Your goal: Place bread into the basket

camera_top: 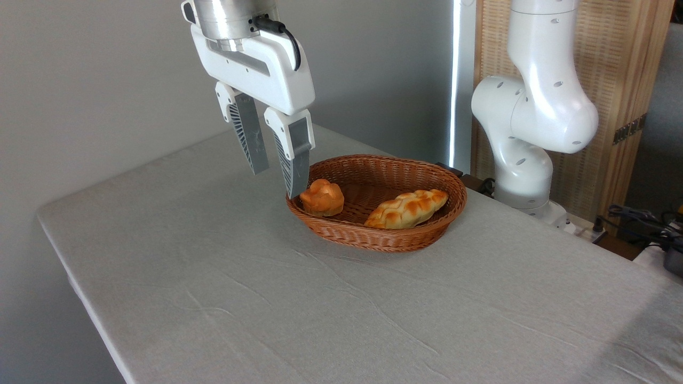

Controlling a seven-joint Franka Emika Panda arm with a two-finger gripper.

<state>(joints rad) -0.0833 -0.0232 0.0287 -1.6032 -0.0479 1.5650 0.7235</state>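
The long braided bread (407, 208) lies inside the reddish-brown wicker basket (427, 172), resting against its front right wall. A small round knotted bun (322, 197) sits at the basket's left end. My gripper (277, 184) hangs open just left of the basket, above the table, with nothing between its fingers. The nearer fingertip (296, 181) is well above the height of the bun and the basket's left rim.
The table is covered with a grey cloth (267, 298); its left edge and near corner drop off. The arm's white base (525, 160) stands behind the basket at the right. Cables (640, 218) lie at the far right.
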